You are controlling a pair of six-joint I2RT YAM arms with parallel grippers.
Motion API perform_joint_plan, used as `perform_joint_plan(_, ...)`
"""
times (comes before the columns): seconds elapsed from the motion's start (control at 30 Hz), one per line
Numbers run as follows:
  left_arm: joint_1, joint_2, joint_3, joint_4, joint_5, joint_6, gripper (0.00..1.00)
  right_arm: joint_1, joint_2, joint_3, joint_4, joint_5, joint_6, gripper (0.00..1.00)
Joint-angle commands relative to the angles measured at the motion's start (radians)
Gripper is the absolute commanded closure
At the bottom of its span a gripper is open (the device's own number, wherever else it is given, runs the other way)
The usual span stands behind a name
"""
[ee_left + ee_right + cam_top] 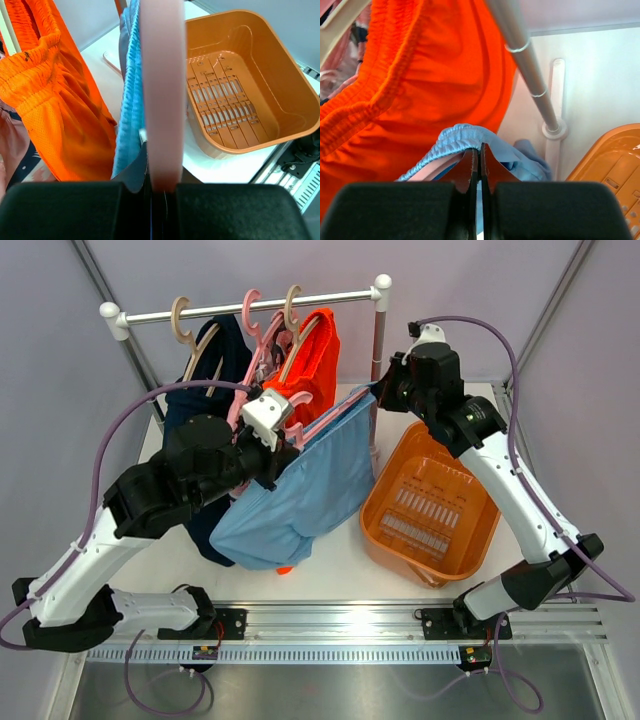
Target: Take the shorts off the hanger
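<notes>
- Top external view: a rail (250,308) at the far side of the desk (340,565) carries three hangers with the navy shorts (222,355), the pink patterned shorts (262,365) and the orange shorts (318,355).
- The light blue shorts (300,490) hang on a pink hanger (330,418), which the grippers hold tilted in front of the other garments; their lower edge reaches down to the desk.
- The left fingers (283,437) are at the middle of that hanger. The right fingers (383,390) are at the raised corner of the waistband, beside the rack's post (378,340).
- An orange basket (415,455) stands on the desk to the right of the light blue shorts.
- Left wrist view: the left fingers (70,210) are clamped together on the pink hanger (160,100). The light blue shorts (131,100) drape along its left side, with the orange shorts (60,115) further left and the basket (295,100) to the right.
- Right wrist view: the right fingers (469,172) are pressed together, pinching the gathered waistband of the light blue shorts (460,140) at their tips.
- The orange shorts (430,75) fill the background, the post (525,65) runs down at the right, and a corner of the basket (605,160) shows at lower right.
</notes>
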State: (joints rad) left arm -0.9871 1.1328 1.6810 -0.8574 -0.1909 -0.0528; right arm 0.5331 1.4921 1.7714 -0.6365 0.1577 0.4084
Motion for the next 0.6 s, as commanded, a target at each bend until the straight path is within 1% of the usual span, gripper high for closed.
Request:
perform_joint_plan(0.0,-0.009,-0.106,-0.010,0.050,0.090,-0.002,1.00,-0.081,0.025,0.020,0.011,0.094,-0.013,1.00)
perform_joint_plan(0.1,-0.010,-0.149,-0.046,0.102,0.081,-0.004,1.00,-0.081,0.005,-0.032,0.044,0.051,0.000,1.00)
perform_joint_plan(0.17,-0.010,-0.172,-0.063,0.153,0.038,-0.009,1.00,-0.081,0.000,-0.046,0.037,0.045,0.003,1.00)
perform_joint_plan(0.2,-0.010,-0.183,-0.079,0.170,-0.007,-0.012,1.00,-0.079,-0.009,-0.062,0.035,0.020,0.007,1.00)
perform_joint_plan(0.27,-0.010,-0.215,-0.102,0.233,-0.044,-0.013,1.00,-0.071,-0.030,-0.095,0.063,-0.021,0.027,1.00)
perform_joint_plan(0.33,-0.010,-0.243,-0.148,0.288,-0.074,-0.016,1.00,-0.019,-0.067,-0.147,0.087,-0.024,0.030,1.00)
perform_joint_plan(0.37,-0.010,-0.251,-0.165,0.351,-0.085,-0.021,1.00,0.011,-0.076,-0.156,0.086,-0.011,0.030,1.00)
perform_joint_plan(0.4,-0.010,-0.258,-0.208,0.388,-0.113,-0.030,1.00,0.081,-0.085,-0.161,0.080,0.009,0.030,1.00)
perform_joint_plan(0.43,-0.010,-0.264,-0.233,0.432,-0.130,-0.038,1.00,0.118,-0.092,-0.162,0.075,0.011,0.032,1.00)
perform_joint_plan(0.47,-0.010,-0.275,-0.257,0.517,-0.155,-0.045,1.00,0.158,-0.099,-0.164,0.075,0.011,0.043,1.00)
perform_joint_plan(0.5,-0.010,-0.277,-0.280,0.559,-0.204,-0.062,1.00,0.198,-0.114,-0.176,0.083,0.017,0.046,1.00)
perform_joint_plan(0.53,-0.010,-0.278,-0.321,0.605,-0.214,-0.071,1.00,0.287,-0.121,-0.181,0.092,0.025,0.046,1.00)
perform_joint_plan(0.57,-0.010,-0.272,-0.332,0.673,-0.228,-0.073,1.00,0.327,-0.127,-0.181,0.095,0.040,0.041,1.00)
